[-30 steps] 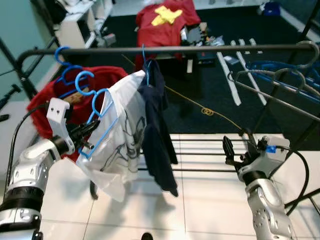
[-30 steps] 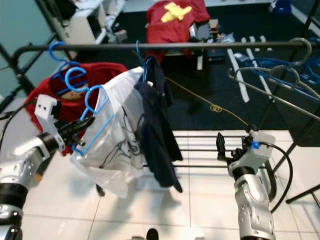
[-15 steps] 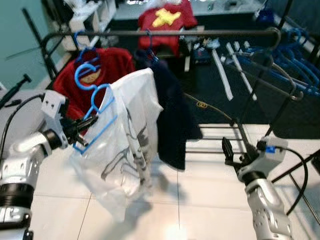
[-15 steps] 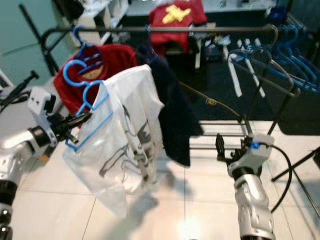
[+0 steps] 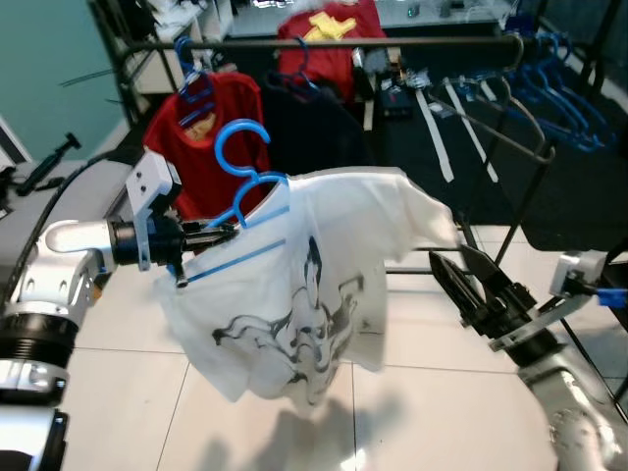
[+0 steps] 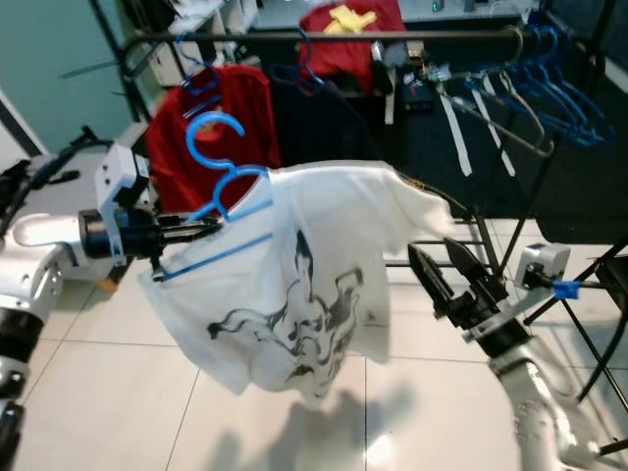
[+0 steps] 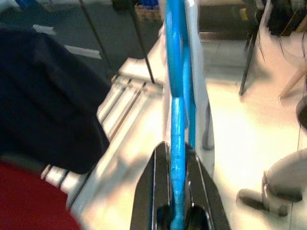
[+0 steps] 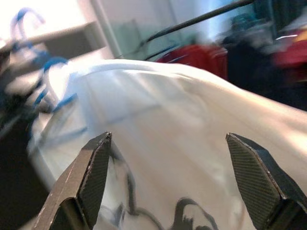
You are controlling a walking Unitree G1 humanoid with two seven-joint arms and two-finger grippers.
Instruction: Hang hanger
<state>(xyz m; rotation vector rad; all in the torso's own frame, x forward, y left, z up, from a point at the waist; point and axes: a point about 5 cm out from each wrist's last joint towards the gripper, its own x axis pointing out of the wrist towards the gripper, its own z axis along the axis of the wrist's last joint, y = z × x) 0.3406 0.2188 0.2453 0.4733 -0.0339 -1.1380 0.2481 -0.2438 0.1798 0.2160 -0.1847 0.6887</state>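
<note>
A bright blue hanger (image 5: 240,182) carries a white T-shirt (image 5: 304,294) printed with a black line drawing. Behind the T-shirt, on a black rail (image 5: 334,43), hang a red shirt (image 5: 201,128) and a dark navy garment (image 5: 314,123). The floor (image 5: 118,392) is white tile.

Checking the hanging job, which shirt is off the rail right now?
The white printed shirt, carried on a blue hanger clamped in the left gripper. The red shirt and dark garment hang from the rail.

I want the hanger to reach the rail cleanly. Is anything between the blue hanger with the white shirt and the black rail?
Nothing solid blocks it. The left gripper holds the blue plastic hanger carrying the white printed T-shirt in front of and below the black metal rail. The red T-shirt and dark garment already hang there, crowding that stretch.
</note>
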